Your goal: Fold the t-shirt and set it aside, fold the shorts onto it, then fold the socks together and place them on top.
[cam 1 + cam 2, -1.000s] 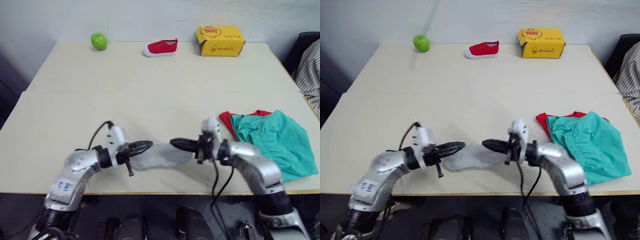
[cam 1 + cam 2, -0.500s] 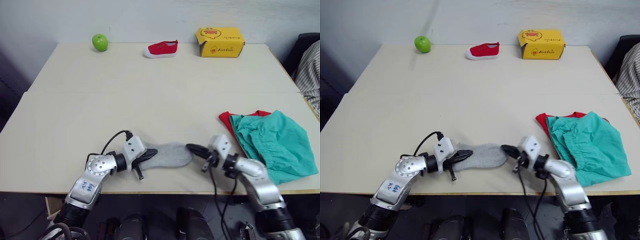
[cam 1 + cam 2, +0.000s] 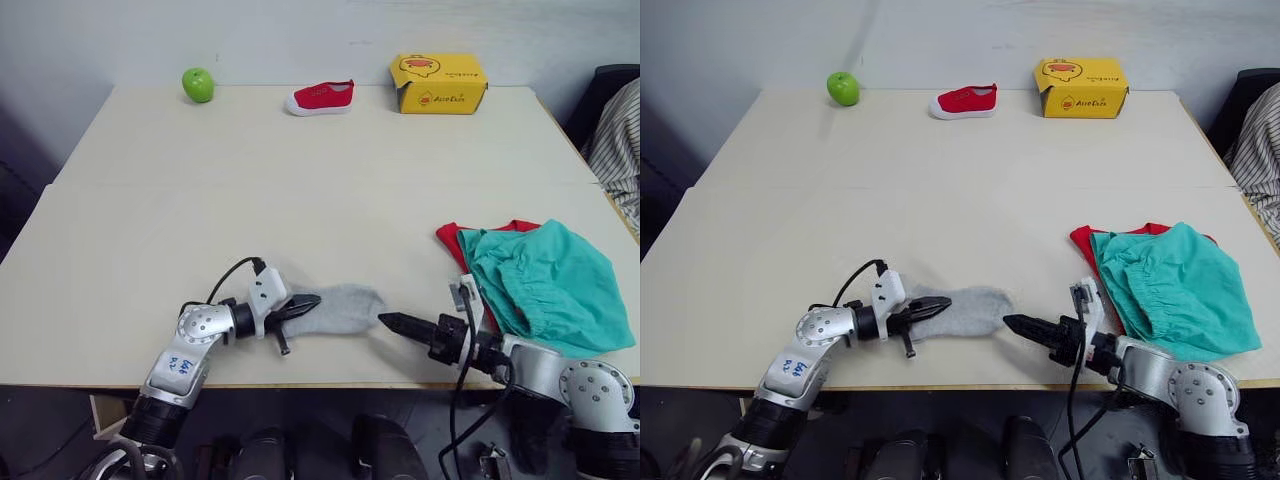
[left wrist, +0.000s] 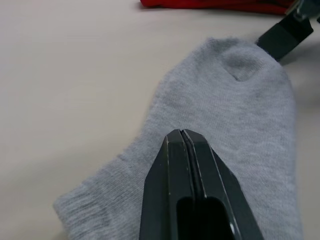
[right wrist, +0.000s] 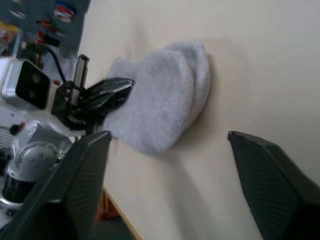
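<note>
Two light grey socks [image 3: 340, 307], stacked one on the other, flat on the table [image 3: 300, 180], well apart from the shorts [image 3: 545, 285] on the robot's right. Soft, light, limp knit by the look of it: likely to sag and slide apart if lifted by one layer only. Best taken by pinching through both layers at the cuff end or mid-length, low to the tabletop.

Left gripper [image 3: 308, 301] at the end of the socks farther from the shorts, fingers [image 4: 182, 165] pressed together and lying on top of the knit, no cloth seen between them. Right gripper [image 3: 392, 322] between socks and shorts, just beside the toe end, fingers [image 5: 82, 172] spread wide, holding nothing.

One pair of teal-green shorts, folded, resting on one red t-shirt [image 3: 452, 240], of which just an edge peeks out on the side toward the socks. Judged: both garments done, socks left to fold and carry over onto the shorts.

Far beyond the shorts, along the back edge: one yellow box [image 3: 438, 82], one small red shoe [image 3: 320, 97], one green apple [image 3: 198, 84], farthest from the shorts.
</note>
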You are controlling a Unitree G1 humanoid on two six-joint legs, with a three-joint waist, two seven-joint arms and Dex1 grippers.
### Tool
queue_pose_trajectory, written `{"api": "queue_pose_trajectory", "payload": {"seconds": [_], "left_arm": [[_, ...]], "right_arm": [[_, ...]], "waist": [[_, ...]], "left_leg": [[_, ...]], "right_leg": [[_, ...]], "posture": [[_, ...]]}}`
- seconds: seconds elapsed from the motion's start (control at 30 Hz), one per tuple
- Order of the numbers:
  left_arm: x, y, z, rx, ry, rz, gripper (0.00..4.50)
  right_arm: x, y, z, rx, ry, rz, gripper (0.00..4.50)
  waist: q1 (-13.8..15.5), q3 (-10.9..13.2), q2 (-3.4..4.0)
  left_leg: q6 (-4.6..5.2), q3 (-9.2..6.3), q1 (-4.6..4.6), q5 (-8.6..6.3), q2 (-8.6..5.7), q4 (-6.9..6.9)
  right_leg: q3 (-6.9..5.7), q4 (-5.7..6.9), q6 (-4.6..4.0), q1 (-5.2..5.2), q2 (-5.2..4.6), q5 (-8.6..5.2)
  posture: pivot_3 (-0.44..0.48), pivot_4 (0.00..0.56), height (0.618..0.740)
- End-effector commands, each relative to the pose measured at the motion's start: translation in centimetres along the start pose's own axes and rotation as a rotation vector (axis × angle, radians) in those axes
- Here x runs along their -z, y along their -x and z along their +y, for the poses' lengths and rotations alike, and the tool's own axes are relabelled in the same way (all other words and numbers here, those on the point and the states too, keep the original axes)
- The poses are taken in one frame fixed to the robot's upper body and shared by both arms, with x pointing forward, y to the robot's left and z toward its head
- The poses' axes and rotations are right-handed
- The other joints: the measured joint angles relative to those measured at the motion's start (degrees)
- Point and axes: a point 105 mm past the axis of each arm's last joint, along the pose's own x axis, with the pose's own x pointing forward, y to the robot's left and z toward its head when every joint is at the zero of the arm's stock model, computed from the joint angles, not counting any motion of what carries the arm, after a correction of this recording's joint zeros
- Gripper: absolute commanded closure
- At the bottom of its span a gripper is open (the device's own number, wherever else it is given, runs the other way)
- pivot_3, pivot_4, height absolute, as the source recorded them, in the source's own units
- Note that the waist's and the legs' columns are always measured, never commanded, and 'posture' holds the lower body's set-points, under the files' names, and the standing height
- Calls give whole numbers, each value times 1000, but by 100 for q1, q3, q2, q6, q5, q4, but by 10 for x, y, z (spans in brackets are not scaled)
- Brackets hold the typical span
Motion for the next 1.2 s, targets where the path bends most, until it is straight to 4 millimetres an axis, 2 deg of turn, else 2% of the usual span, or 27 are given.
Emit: {"api": "queue_pose_trajectory", "payload": {"seconds": [0.03, 0.23, 0.37, 0.4, 0.5, 0.8, 0.97, 1.2], "left_arm": [[6, 4, -1, 0, 1, 6, 4500], [9, 1, -4, 9, -1, 12, 4500], [11, 2, -5, 9, 4, 17, 4500], [11, 2, -5, 8, 6, 17, 4500], [11, 2, -4, 3, 9, 15, 4500], [-10, -14, -8, 60, 4, -80, 4500], [-23, -32, -15, 123, 8, -137, 4500], [-14, -64, -17, 149, 16, -70, 4500]], "right_arm": [[21, -16, 8, 6, -102, 70, 375], [31, -44, 13, 45, -164, 95, 375], [28, -57, 14, 75, -179, 53, 375], [27, -58, 13, 86, -174, 37, 553], [22, -60, 11, 103, -174, -6, 1301], [-2, -51, 15, 99, -169, -135, 4475], [-11, -34, 9, 151, -159, -186, 4495], [-27, 4, -2, 273, -87, -237, 4495]], "waist": [[-3, -1, -2], [-37, -9, -1], [-81, -20, -3], [-96, -26, -2], [-123, -35, -2], [-119, -36, -3], [-54, -35, -3], [27, -34, -2]], "left_leg": [[0, 0, 0, 0, 1, -1], [-2, 2, 2, 0, 5, -2], [-2, 1, 2, 1, 7, -2], [-2, 1, 2, 1, 8, -2], [-2, 1, 2, 0, 7, -4], [1, 0, -3, 0, 2, -3], [8, -5, -11, -1, -6, -3], [25, -4, -27, -6, -16, -2]], "right_leg": [[-1, 0, 0, 0, 1, 0], [2, 1, 0, 0, 9, 0], [1, 1, 0, 0, 9, 0], [1, 1, 0, 0, 9, 0], [1, 1, 0, 1, 8, 0], [1, -1, 1, 0, 8, 0], [-3, -4, 2, -1, 9, 1], [-9, -38, 18, -1, 16, 10]], "posture": [[0, 150, 740], [0, 150, 740], [0, 150, 740], [0, 150, 740], [0, 150, 740], [0, 150, 740], [0, 150, 740], [0, 150, 740]]}}
